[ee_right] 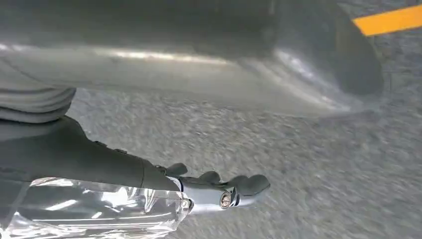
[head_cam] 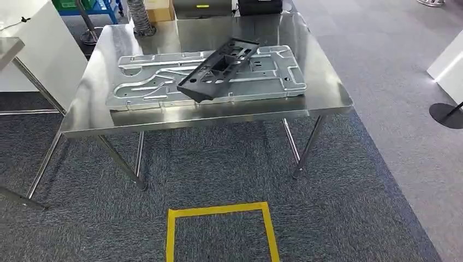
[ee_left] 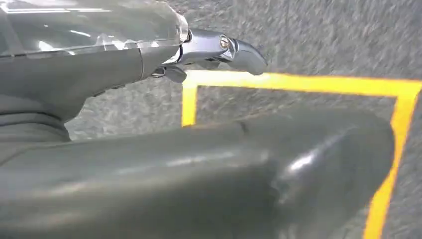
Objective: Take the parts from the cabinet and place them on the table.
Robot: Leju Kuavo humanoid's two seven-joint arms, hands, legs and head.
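Observation:
A large flat silver metal panel [head_cam: 142, 87] lies on the steel table [head_cam: 327, 93] ahead of me. A black plastic frame part [head_cam: 218, 68] rests slanted across the panel's middle. My left hand [ee_left: 99, 64] hangs over the grey carpet, its fingers [ee_left: 234, 50] stretched out and its thumb [ee_left: 249, 174] apart, holding nothing. My right hand [ee_right: 99, 159] hangs likewise, with its fingers [ee_right: 234, 189] extended and its thumb [ee_right: 224, 45] spread away, also holding nothing.
A yellow tape square [head_cam: 218, 210] marks the carpet in front of the table. A white panel [head_cam: 38, 49] and another steel table's corner [head_cam: 8, 49] stand at the left. A white object [head_cam: 450, 65] and a black round base [head_cam: 447, 114] sit at the right. Boxes [head_cam: 202, 6] stand behind the table.

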